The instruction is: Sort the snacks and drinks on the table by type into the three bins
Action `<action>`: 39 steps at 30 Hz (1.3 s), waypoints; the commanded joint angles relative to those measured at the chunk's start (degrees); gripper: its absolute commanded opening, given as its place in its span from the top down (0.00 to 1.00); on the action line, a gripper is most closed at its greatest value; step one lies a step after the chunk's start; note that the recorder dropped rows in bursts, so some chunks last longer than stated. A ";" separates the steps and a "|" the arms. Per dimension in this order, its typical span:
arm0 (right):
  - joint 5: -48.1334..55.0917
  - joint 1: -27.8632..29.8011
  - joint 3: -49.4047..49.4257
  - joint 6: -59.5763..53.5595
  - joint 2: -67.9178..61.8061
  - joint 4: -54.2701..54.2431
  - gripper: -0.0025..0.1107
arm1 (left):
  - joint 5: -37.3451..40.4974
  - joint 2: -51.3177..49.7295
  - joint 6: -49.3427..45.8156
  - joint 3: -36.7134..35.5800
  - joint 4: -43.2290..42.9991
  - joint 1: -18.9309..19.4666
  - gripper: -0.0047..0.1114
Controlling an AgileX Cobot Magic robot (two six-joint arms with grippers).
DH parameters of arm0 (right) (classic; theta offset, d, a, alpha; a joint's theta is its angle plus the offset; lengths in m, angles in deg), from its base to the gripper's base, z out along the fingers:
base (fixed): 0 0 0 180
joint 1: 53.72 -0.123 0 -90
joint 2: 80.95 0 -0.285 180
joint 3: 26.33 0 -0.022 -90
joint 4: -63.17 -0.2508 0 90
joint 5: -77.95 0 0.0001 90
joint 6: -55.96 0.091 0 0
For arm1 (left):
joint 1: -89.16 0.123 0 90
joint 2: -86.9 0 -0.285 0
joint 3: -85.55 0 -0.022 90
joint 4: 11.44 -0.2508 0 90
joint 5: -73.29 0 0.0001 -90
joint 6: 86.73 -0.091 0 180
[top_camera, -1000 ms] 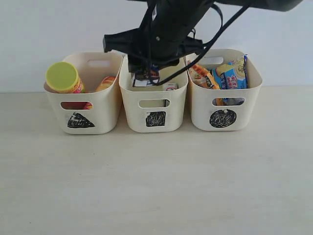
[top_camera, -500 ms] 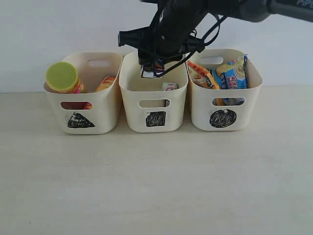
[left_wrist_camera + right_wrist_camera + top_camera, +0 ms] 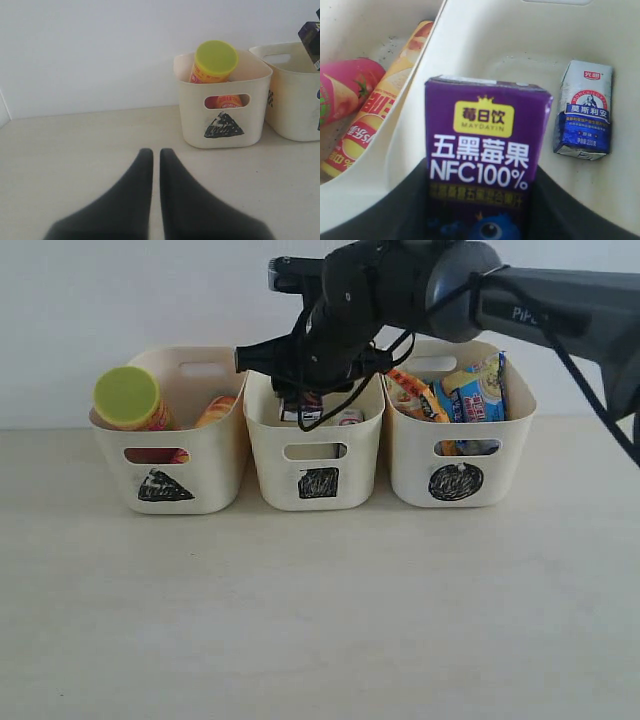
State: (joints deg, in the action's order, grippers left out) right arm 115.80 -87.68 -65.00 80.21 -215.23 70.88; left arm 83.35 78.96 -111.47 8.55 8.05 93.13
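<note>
My right gripper [image 3: 302,400] reaches across over the middle, square-marked bin [image 3: 316,455] and is shut on the dark purple juice box [image 3: 485,150], held tilted just inside the rim. The white-and-blue milk carton [image 3: 585,112] lies on that bin's floor beside it. The pink tube with the yellow-green lid [image 3: 128,398] and the yellow-and-red tube [image 3: 216,410] stand in the triangle bin [image 3: 170,475]. The orange bag [image 3: 415,395] and the blue-and-white noodle pack [image 3: 478,390] fill the circle bin [image 3: 457,450]. My left gripper [image 3: 151,152] is shut and empty, over the table [image 3: 75,150].
The three bins stand in a row against the pale back wall. The right arm's dark links and cables [image 3: 450,290] hang over the middle and right bins. The beige table [image 3: 320,620] stretches in front of the bins.
The right arm has swung and its gripper has come down a little, bringing the juice box lower into the middle bin. The bins and their contents have not moved.
</note>
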 commanded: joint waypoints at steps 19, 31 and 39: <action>9.03 0.28 -0.76 0.73 1.81 9.73 0.75 | 0.02 0.16 0.53 -0.21 0.69 -0.53 0.93; 21.37 0.28 -0.76 -5.88 3.83 5.43 0.98 | 0.02 0.16 0.53 -0.21 0.69 -0.53 0.93; 22.74 1.82 5.69 -11.36 6.18 -0.77 0.98 | 0.02 0.16 0.53 -0.21 0.69 -0.53 0.93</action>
State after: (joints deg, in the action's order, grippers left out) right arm 138.87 -87.37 -63.39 69.84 -211.32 72.10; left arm 83.35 78.96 -111.47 8.55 8.05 93.13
